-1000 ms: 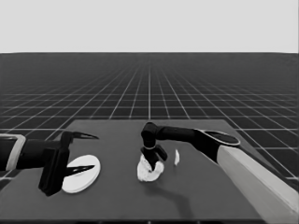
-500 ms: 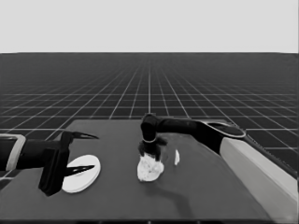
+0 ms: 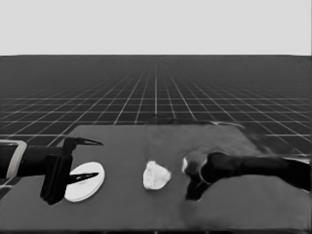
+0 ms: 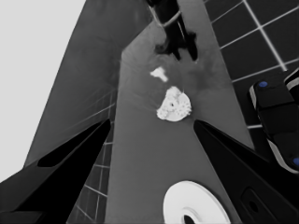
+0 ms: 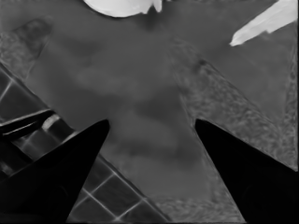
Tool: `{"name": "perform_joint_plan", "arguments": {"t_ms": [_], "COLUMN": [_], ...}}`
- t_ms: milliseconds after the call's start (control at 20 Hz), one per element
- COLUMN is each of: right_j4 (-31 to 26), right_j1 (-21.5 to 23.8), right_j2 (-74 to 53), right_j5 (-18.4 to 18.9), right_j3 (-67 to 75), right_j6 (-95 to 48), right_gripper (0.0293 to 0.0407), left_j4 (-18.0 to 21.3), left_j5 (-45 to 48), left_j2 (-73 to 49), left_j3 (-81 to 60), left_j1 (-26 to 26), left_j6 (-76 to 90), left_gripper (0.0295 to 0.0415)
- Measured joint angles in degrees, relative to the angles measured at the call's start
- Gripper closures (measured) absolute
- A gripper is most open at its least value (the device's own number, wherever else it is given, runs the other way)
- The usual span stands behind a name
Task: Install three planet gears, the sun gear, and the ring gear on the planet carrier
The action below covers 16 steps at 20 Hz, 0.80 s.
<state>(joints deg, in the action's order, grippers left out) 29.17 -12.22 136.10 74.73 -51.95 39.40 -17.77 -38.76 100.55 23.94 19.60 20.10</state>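
Lying just left of the right pincer (image 3: 191,191), apparently apart: smaller round part (image 3: 156,175).

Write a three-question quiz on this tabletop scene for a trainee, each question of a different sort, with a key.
1. True or false: the right gripper is holding a gear.
2. Multiple choice: the larger round part lies
A. under the waiting left gripper
B. on top of the smaller round part
C. at the table's right end
3. Which white item lies between the smaller round part with its gears and the right arm?

Key
1. False: its fingers are spread over bare table with nothing between them.
2. A
3. A thin white piece.
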Motion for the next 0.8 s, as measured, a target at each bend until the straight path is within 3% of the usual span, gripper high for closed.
{"name": "perform_joint_plan", "arguments": {"t_ms": [50,150,400,450,500,550,600,700,800], "right_j4": [4.4,8.6,10.6,10.7,10.7,10.8,10.8,10.8,10.8], "right_j1": [-3.7,-6.7,-8.0,-8.1,-8.1,-8.1,-8.1,-8.1,-8.1], "right_j2": [-15.3,-28.7,-34.9,-35.1,-35.2,-35.2,-35.3,-35.3,-35.3], "right_j5": [-2.9,-5.6,-7.0,-7.0,-7.1,-7.1,-7.1,-7.1,-7.1], "right_j3": [12.1,23.7,29.4,29.6,29.7,29.7,29.7,29.8,29.8], "right_j6": [-8.8,-17.0,-21.0,-21.1,-21.2,-21.2,-21.3,-21.3,-21.3], "right_gripper": [0.0311,0.0315,0.0315,0.0315,0.0315,0.0315,0.0315,0.0315,0.0315], "left_j4": [0.0,0.0,0.0,-16.8,-12.4,-3.1,3.3,9.7,11.9], "left_j5": [0.0,0.0,0.0,-19.0,-35.6,-41.7,-43.7,-45.2,-45.9], "left_j2": [0.0,0.0,0.0,-2.3,4.2,10.5,14.3,18.4,20.1], "left_j3": [0.0,0.0,0.0,5.9,15.6,26.2,34.7,44.8,49.1], "left_j1": [0.0,0.0,0.0,-9.9,-13.1,-14.1,-14.8,-15.6,-15.9], "left_j6": [0.0,0.0,0.0,-27.7,-50.3,-59.8,-63.6,-65.7,-65.9], "left_gripper": [0.0326,0.0326,0.0326,0.0306,0.0299,0.0311,0.0319,0.0325,0.0326]}}
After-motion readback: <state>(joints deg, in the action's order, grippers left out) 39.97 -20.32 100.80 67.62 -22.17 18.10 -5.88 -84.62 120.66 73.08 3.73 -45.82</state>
